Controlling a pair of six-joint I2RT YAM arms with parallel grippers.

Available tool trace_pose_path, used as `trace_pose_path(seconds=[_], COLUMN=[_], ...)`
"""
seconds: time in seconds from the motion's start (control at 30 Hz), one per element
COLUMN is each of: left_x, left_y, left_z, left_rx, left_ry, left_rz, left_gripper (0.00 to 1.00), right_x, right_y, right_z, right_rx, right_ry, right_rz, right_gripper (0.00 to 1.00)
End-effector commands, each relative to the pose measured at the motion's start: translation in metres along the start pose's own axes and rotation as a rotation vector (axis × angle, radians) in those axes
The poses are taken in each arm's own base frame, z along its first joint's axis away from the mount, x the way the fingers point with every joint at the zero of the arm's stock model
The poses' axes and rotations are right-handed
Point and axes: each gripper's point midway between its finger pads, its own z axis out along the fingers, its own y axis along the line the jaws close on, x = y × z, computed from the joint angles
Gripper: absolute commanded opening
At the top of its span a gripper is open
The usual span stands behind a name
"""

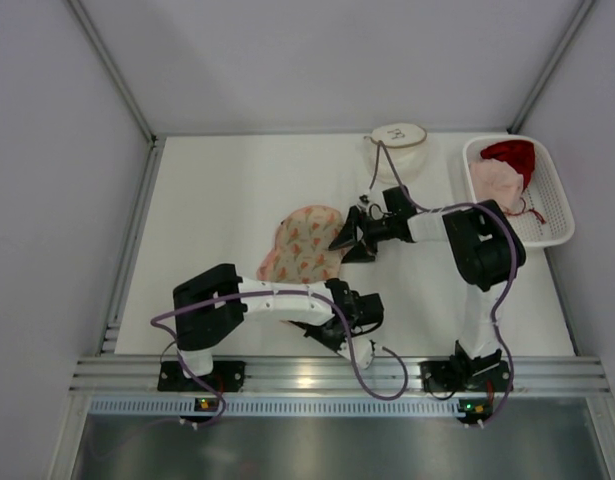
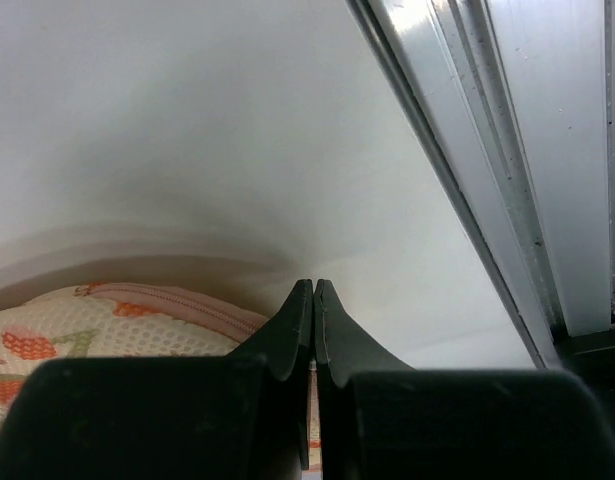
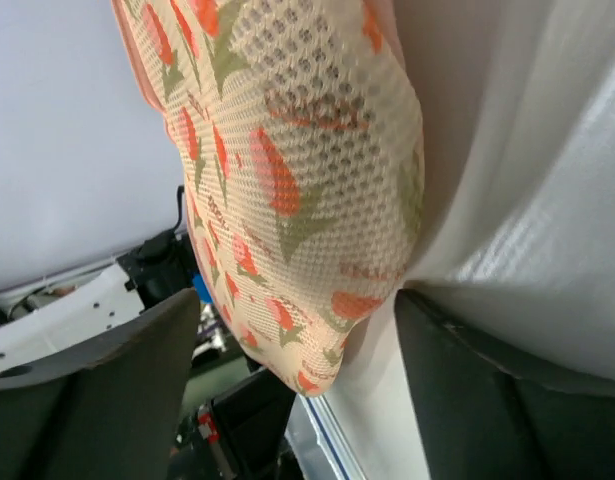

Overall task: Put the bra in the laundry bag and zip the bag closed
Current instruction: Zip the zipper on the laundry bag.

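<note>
Mesh in cream, printed with orange-red and green motifs, makes up the laundry bag [image 1: 305, 243], which lies puffed up near the middle of the white bench [image 1: 217, 200]. A pink zip edge runs along its side in the left wrist view. Whether the bra is inside cannot be told.

The right gripper [image 1: 350, 241] sits at the bag's right edge. Its jaws are spread wide, with the bag's end between them and not gripped.

The left gripper [image 2: 314, 285] is just beside the bag's zip edge, its jaws pressed together. Whether they pinch anything cannot be told.

At the far right stands a white basket [image 1: 559, 190] with a red garment [image 1: 512, 158] and a pink garment [image 1: 495, 183] in it. Left of it is a round white pouch [image 1: 397, 148]; the dark mark on top is too small to read.
</note>
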Motion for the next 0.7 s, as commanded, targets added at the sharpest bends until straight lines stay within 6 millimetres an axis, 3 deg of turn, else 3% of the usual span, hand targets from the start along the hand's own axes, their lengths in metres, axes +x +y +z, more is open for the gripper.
trace_pose_path(seconds=[0.0, 0.1, 0.13, 0.2, 0.3, 0.33, 0.43, 0.53, 0.57, 0.67], left_x=[-0.015, -0.012, -0.007, -0.003, 0.004, 0.005, -0.003, -0.015, -0.023, -0.030], left_y=[0.008, 0.022, 0.034, 0.039, 0.056, 0.064, 0.075, 0.078, 0.074, 0.069], left_z=[-0.016, -0.018, -0.016, -0.015, -0.014, -0.018, -0.033, -0.062, -0.069, -0.101], left_rx=[0.000, -0.059, -0.106, -0.115, -0.150, -0.171, -0.216, -0.270, -0.257, -0.298], left_ry=[-0.080, -0.067, -0.058, -0.060, -0.066, -0.080, -0.150, -0.258, -0.316, -0.425], left_rz=[-0.019, 0.002, 0.018, 0.017, -0.007, -0.023, -0.055, -0.069, -0.068, -0.076], left_gripper=[0.00, 0.00, 0.00, 0.00, 0.09, 0.22, 0.46, 0.61, 0.80, 0.92], right_x=[-0.002, 0.019, 0.050, 0.057, 0.065, 0.064, 0.065, 0.067, 0.067, 0.063], right_y=[0.009, 0.008, 0.002, 0.005, 0.011, 0.016, 0.020, 0.020, 0.020, 0.020], right_z=[-0.019, -0.027, -0.026, -0.024, -0.011, -0.007, 0.006, 0.011, 0.012, 0.012], right_rx=[0.036, 0.028, 0.002, -0.009, -0.042, -0.052, -0.070, -0.078, -0.079, -0.072], right_ry=[-0.031, 0.018, 0.077, 0.091, 0.100, 0.103, 0.137, 0.138, 0.135, 0.120], right_rz=[-0.074, -0.053, -0.002, -0.013, -0.023, -0.012, 0.002, 0.003, 0.001, -0.009], right_gripper=[0.82, 0.82, 0.75, 0.75, 0.75, 0.74, 0.68, 0.67, 0.66, 0.65])
